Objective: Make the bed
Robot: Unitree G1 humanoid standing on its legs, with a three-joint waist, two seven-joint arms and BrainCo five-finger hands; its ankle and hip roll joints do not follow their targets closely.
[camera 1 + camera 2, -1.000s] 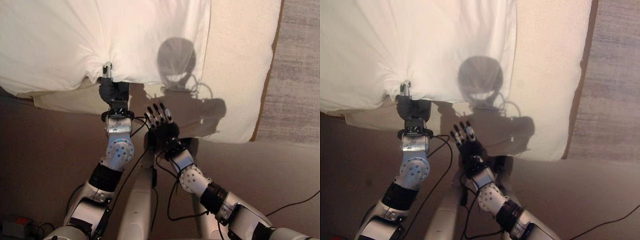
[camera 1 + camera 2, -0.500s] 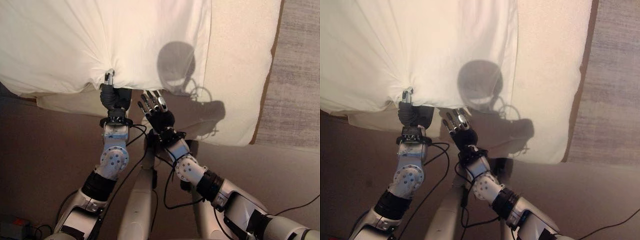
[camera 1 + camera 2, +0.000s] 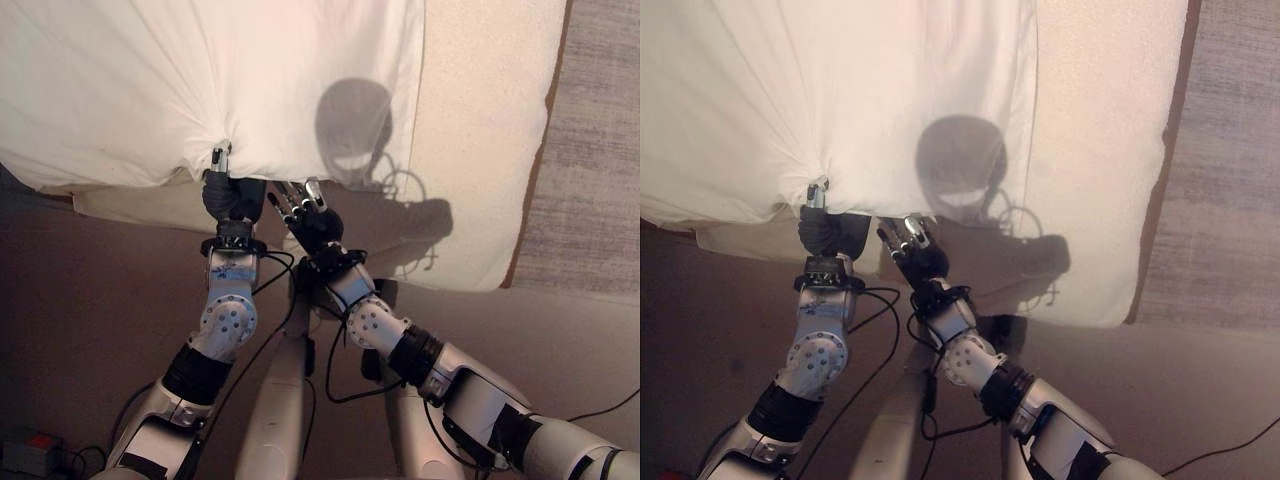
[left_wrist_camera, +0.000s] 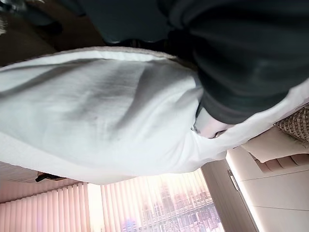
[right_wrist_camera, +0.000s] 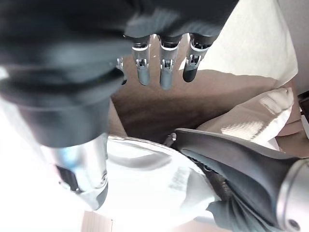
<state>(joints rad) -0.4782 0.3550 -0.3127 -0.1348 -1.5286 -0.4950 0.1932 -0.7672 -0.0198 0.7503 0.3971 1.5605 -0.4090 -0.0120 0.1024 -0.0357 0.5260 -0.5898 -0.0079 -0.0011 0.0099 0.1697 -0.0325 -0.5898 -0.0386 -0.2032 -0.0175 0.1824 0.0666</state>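
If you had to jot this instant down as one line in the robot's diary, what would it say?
left hand: pinching white duvet edge | right hand: open, beside left hand, at duvet edge | mattress: partly uncovered

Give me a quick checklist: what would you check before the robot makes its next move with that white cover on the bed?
1. Left hand pinching the white cover's edge: ok, cloth gathers at its fingers.
2. Right hand open and free: ok, fingers straight.
3. Right hand at the cover's edge: ok, fingertips reach it, beside the left.
4. Cover spread over the mattress: not ok, the strip on the robot's right is bare.
5. Grip firmness: cannot tell.
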